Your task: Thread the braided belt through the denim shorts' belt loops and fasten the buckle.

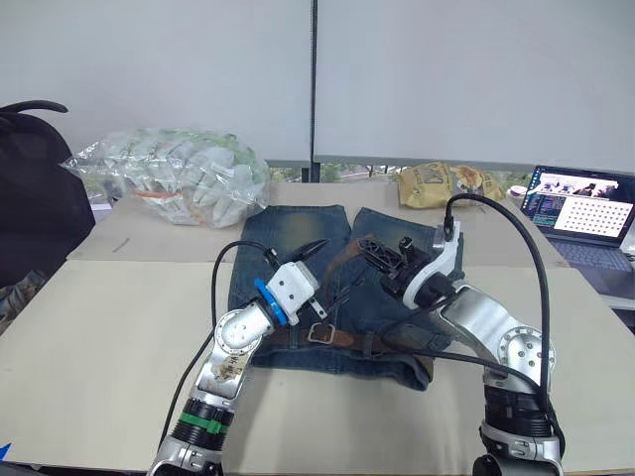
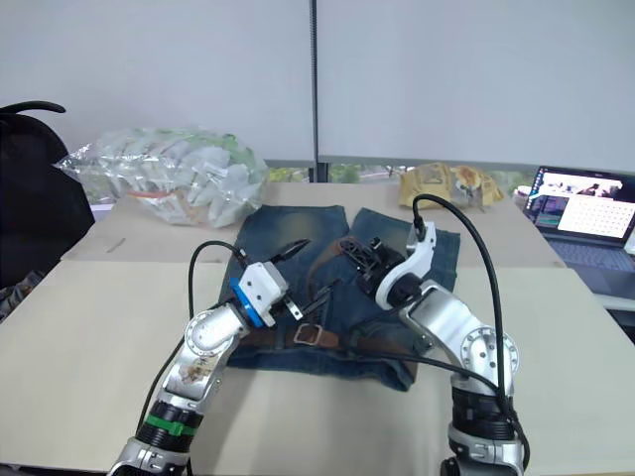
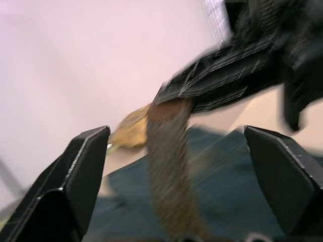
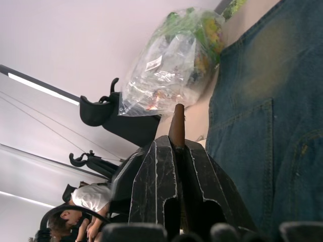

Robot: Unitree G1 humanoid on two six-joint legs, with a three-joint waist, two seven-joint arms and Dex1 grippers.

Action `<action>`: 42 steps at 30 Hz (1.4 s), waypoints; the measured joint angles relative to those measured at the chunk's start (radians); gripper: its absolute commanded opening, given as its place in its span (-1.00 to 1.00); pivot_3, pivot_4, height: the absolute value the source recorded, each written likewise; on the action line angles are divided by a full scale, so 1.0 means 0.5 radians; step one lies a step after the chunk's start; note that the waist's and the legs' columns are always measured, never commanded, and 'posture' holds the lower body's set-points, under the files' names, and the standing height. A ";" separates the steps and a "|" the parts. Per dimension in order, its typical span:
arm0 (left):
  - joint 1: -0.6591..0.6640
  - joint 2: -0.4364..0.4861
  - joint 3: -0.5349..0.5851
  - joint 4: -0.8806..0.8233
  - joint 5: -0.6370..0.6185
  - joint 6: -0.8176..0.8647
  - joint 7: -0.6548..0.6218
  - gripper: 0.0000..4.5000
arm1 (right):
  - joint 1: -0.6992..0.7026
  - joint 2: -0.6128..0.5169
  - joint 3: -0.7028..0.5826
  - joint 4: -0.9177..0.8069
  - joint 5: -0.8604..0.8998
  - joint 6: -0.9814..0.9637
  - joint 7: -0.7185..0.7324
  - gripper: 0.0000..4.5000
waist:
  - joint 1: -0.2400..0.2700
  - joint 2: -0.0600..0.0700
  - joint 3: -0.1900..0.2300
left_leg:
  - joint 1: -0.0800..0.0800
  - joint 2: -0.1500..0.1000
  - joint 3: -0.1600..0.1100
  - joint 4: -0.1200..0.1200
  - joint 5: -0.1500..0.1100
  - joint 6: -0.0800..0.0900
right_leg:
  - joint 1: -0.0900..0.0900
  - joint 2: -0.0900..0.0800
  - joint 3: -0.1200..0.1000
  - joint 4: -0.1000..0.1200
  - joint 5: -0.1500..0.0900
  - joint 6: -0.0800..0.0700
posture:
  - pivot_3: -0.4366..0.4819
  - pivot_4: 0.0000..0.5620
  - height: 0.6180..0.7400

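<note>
Pinching the braided belt point(image 1: 342, 260), right end effector point(image 1: 375, 255) closed, left end effector point(image 1: 325, 273) spread wide

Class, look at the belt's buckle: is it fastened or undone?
Undone. The buckle lies on the waistband with the strap through it, while the right gripper, jaws shut, holds the belt's free end up above the shorts.
</note>
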 measured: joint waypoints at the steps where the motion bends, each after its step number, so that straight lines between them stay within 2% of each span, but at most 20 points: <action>1: -0.011 0.006 -0.017 0.000 0.067 -0.025 0.058 0.49 | 0.000 0.000 0.012 0.000 0.000 0.000 0.000 -1.00 | 0.000 0.000 0.000 | 0.000 0.000 0.000 0.000 0.000 0.000 | 0.000 0.000 0.000 -0.001 0.000 0.000 | -0.05 -0.47 1.00; 6: -0.054 0.017 -0.102 0.034 0.310 -0.069 0.243 -0.32 | 0.001 0.006 0.055 -0.001 0.000 -0.002 0.000 -1.00 | 0.001 0.000 0.000 | -0.001 0.000 0.000 -0.001 0.000 0.000 | 0.000 0.000 0.000 -0.001 0.001 -0.001 | -0.05 -0.47 1.00; 10: -0.109 0.033 -0.122 0.087 0.384 -0.069 0.307 -0.91 | 0.029 0.004 0.054 -0.003 -0.004 -0.026 -0.001 -1.00 | -0.001 0.000 0.000 | -0.001 0.000 0.000 -0.001 0.000 0.000 | 0.000 0.000 0.000 -0.001 0.000 0.000 | -0.05 -0.47 1.00; 11: -0.113 0.036 -0.134 0.093 0.397 -0.069 0.319 -0.99 | 0.036 0.002 0.054 -0.009 -0.007 -0.037 -0.001 -1.00 | -0.001 0.000 0.000 | -0.001 0.000 0.000 -0.001 0.000 0.000 | 0.000 0.000 0.000 -0.001 0.000 0.000 | -0.05 -0.47 1.00; 12: -0.115 0.038 -0.145 0.100 0.410 -0.069 0.326 -0.99 | 0.047 0.001 0.056 -0.015 -0.016 -0.043 -0.001 -1.00 | -0.001 0.000 0.000 | -0.001 0.000 0.000 -0.002 0.000 0.000 | 0.000 0.000 0.000 -0.001 0.000 0.000 | -0.05 -0.47 1.00; 14: -0.115 0.043 -0.160 0.109 0.419 -0.071 0.325 -1.00 | 0.069 -0.023 0.067 -0.033 -0.042 -0.044 0.018 -0.64 | 0.000 0.000 0.000 | -0.001 0.000 0.000 -0.002 0.000 0.000 | -0.001 0.000 0.000 -0.001 0.000 0.000 | -0.05 -0.47 1.00; 17: -0.115 0.083 -0.155 0.132 0.410 -0.070 0.320 -1.00 | 0.090 -0.104 0.095 -0.101 -0.111 -0.039 0.141 -0.21 | -0.003 0.000 0.000 | -0.001 0.000 0.000 -0.002 0.000 0.000 | -0.002 0.000 0.000 -0.001 0.000 0.000 | -0.05 -0.47 1.00; 22: -0.106 0.241 -0.109 0.156 0.278 -0.053 0.179 -1.00 | 0.155 -0.552 0.261 -0.253 -0.717 -0.054 0.722 0.57 | 0.001 0.001 0.000 | -0.002 0.000 0.001 -0.002 0.000 0.000 | -0.003 -0.001 0.000 -0.002 0.000 0.000 | -0.05 -0.47 1.00; 24: -0.106 0.284 -0.082 0.161 0.220 -0.026 0.119 -1.00 | 0.182 -0.696 0.404 -0.308 -1.033 -0.128 0.976 0.57 | -0.002 0.001 0.000 | -0.002 0.000 0.002 -0.002 0.000 0.000 | -0.005 0.000 0.000 -0.001 0.000 0.001 | -0.05 -0.47 1.00; 27: -0.107 0.357 -0.059 0.178 0.103 0.065 -0.024 -1.00 | 0.210 -0.981 0.787 -0.371 -1.594 -0.253 1.354 0.57 | -0.002 0.001 0.000 | -0.002 0.000 0.003 -0.003 0.000 0.000 | -0.008 0.000 0.000 0.000 -0.001 0.001 | -0.05 -0.47 1.00; 29: -0.107 0.406 -0.036 0.193 0.022 0.149 -0.118 -1.00 | 0.207 -1.092 1.006 -0.355 -1.917 -0.329 1.539 0.57 | -0.001 0.000 0.000 | -0.003 0.001 0.003 -0.003 0.000 0.000 | -0.011 0.000 0.001 0.001 -0.001 0.000 | -0.05 -0.47 1.00; 34: -0.109 0.494 -0.023 0.227 -0.057 0.254 -0.299 -1.00 | 0.157 -1.061 1.286 -0.339 -2.330 -0.450 1.834 0.57 | 0.003 0.000 0.001 | -0.016 0.000 0.002 0.001 0.000 0.000 | -0.024 0.000 0.001 0.006 0.000 0.000 | -0.05 -0.47 1.00; 41: -0.119 0.573 -0.024 0.227 -0.060 0.309 -0.423 -1.00 | 0.156 -0.993 1.463 -0.222 -2.807 -0.495 1.942 0.57 | 0.010 -0.001 0.001 | -0.018 -0.001 0.002 0.005 0.000 -0.001 | -0.023 -0.001 0.001 0.006 0.000 0.001 | -0.05 -0.47 1.00; 42: -0.118 0.579 -0.027 0.227 -0.060 0.310 -0.436 -1.00 | 0.157 -0.992 1.463 -0.221 -2.836 -0.495 1.956 0.35 | 0.010 -0.001 0.001 | -0.018 0.000 0.002 0.005 0.000 -0.001 | -0.023 0.000 0.000 0.006 0.000 0.001 | -0.05 -0.47 1.00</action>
